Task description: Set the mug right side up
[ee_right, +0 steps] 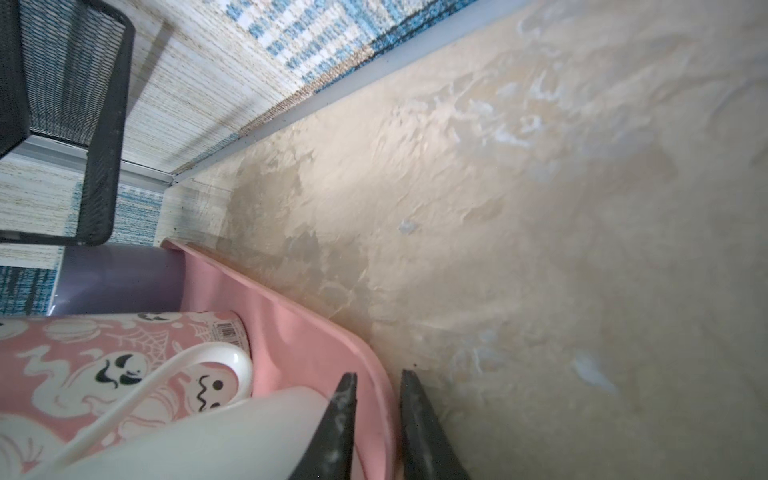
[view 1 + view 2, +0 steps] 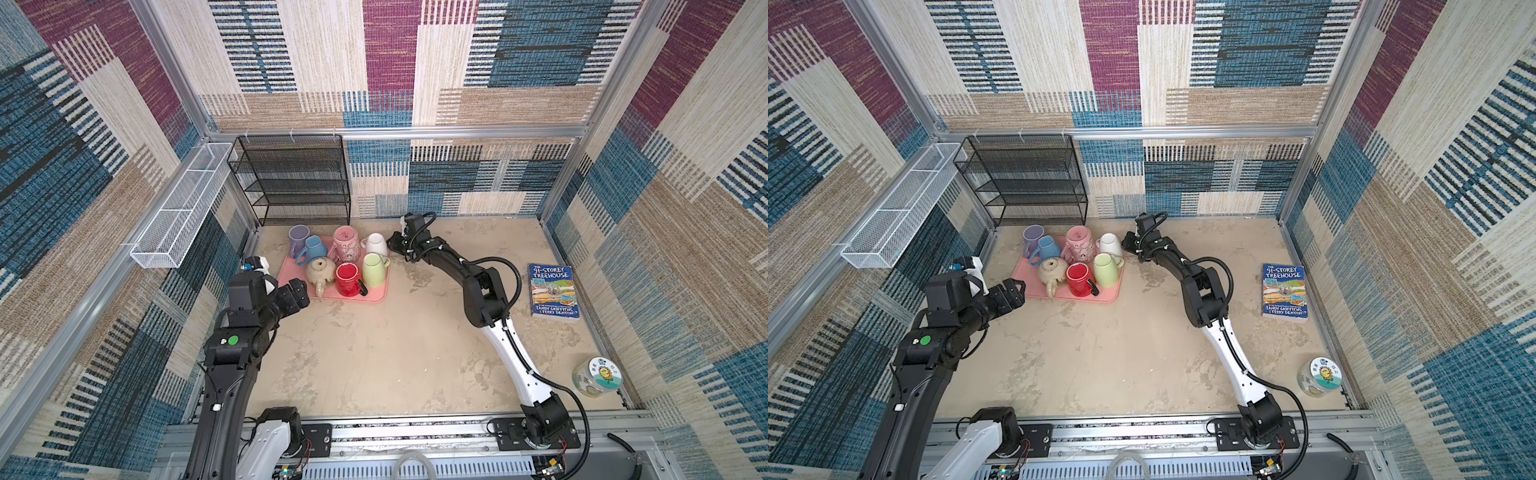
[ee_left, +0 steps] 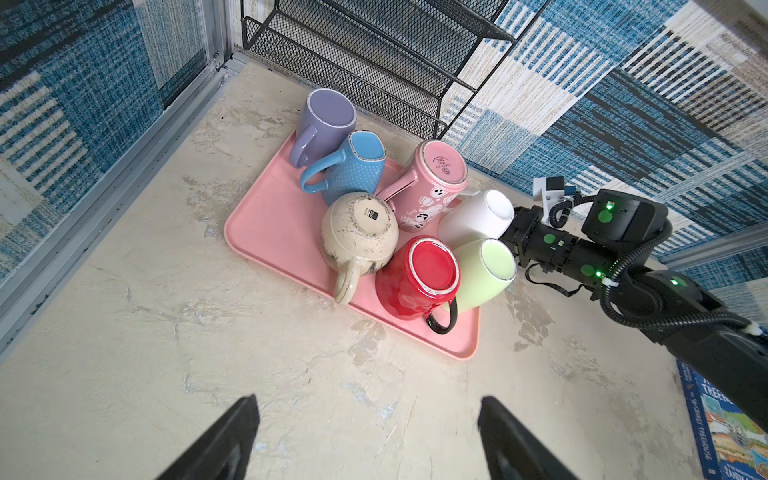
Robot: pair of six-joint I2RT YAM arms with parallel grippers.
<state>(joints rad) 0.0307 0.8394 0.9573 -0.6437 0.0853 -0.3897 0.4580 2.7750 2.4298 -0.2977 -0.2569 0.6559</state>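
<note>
On the beige surface [image 2: 395,353], toward 11 o'clock, a pink plastic tray [image 2: 374,295] is crowded with upside-down mugs [image 2: 348,279]; the white ceramic mug [image 2: 376,245] stands bottom-up at the tray's 2 o'clock corner; the right end effector [image 1: 379,374] has its fingers [image 1: 345,415] narrowed astride the tray rim just beside it, though I cannot tell whether they pinch it; the left end effector [image 3: 368,401] hangs wide open and empty at the tray's 8 o'clock.

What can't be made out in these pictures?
- Right tool: top views, its own wrist hides the jaws; right wrist view shows fingers astride the pink tray rim, contact unclear.
- White mug: cut off by the right wrist view's edge.
- Jar label: too small in both top views.
</note>
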